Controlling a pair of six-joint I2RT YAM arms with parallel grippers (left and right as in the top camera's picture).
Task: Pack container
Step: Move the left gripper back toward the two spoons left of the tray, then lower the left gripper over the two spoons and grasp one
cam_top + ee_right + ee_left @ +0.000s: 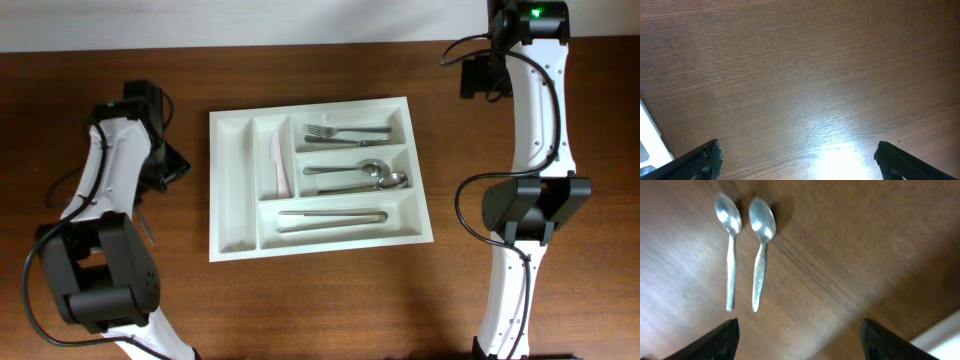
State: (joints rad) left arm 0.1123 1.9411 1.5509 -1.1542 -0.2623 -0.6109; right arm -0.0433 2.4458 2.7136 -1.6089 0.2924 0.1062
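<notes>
The white cutlery tray lies in the middle of the table. Its far-left narrow slot is bare and the slot beside it holds a white knife. The long slots hold forks, spoons and long metal utensils. Two loose metal spoons lie side by side on the wood in the left wrist view, ahead of my open, empty left gripper. That gripper is left of the tray. My right gripper is open and empty over bare wood, beyond the tray's far right corner.
A corner of the tray shows at the lower right of the left wrist view, and its edge at the lower left of the right wrist view. The table is dark brown wood. Both arms' bases stand at the near edge.
</notes>
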